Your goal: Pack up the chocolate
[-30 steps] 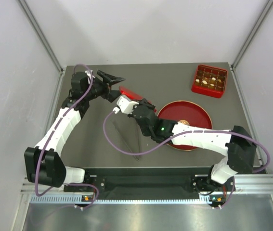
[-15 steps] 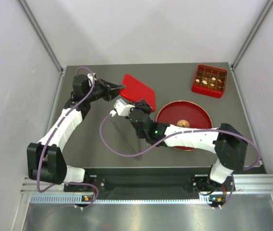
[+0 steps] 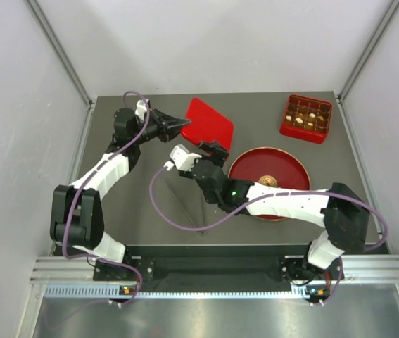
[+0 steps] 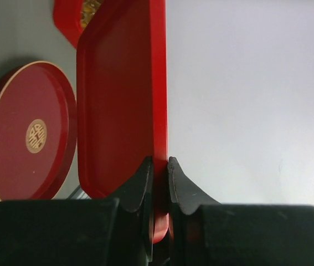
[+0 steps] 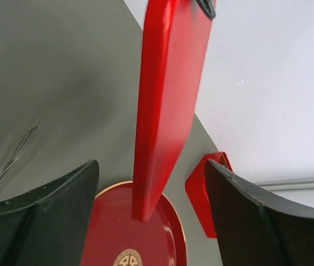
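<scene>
The left pincer [image 4: 158,183] is clamping shut on the rim of the flat red lid [image 3: 212,125], holding it off the surface. The right pincer [image 5: 151,177] is gaping wide, its fingers straddling the lid's far end without touching. The chocolate [image 3: 300,120] is sitting in the red box [image 3: 305,134] — well beyond the lid from both pincers. Lidding looks to be the step in hand — next, the lid needs carrying across and squaring to the box.

I see the red lid [image 4: 121,100] as smooth, glossy plastic, the round plate [image 4: 13,160] lacquer-shiny, the table [image 5: 51,83] matt grey, the left gripper [image 4: 158,163] matt black.
</scene>
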Robot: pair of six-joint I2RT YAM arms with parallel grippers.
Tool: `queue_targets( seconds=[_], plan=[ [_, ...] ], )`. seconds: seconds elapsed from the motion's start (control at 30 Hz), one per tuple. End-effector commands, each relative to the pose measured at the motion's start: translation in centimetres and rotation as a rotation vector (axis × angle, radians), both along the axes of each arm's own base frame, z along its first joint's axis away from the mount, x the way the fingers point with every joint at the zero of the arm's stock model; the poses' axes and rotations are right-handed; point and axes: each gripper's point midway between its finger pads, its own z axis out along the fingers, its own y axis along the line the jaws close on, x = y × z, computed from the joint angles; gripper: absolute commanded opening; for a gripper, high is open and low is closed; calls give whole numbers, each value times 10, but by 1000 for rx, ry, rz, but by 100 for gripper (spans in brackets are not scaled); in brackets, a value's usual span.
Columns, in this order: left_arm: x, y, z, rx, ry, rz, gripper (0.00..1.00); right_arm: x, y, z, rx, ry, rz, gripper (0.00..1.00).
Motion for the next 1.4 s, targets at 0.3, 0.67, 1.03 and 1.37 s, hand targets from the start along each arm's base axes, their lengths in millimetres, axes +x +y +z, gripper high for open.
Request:
queue_targets(
  seconds=[0.3, 0.67, 1.03, 1.37],
  plan=[
    [-12, -3, 64, -175, -272, -72, 0, -37, -22, 9, 306, 168, 91, 86],
    [17, -2, 33, 79, -279, -20, 0, -33, -84, 39, 868, 379, 90, 84],
    [5, 11, 39, 298, -349, 50, 0, 111, -223, 9, 984, 436, -476, 50],
    [-9, -2, 58, 180, -426, -34, 0, 197, -303, -37, 861, 448, -719, 42]
  ],
)
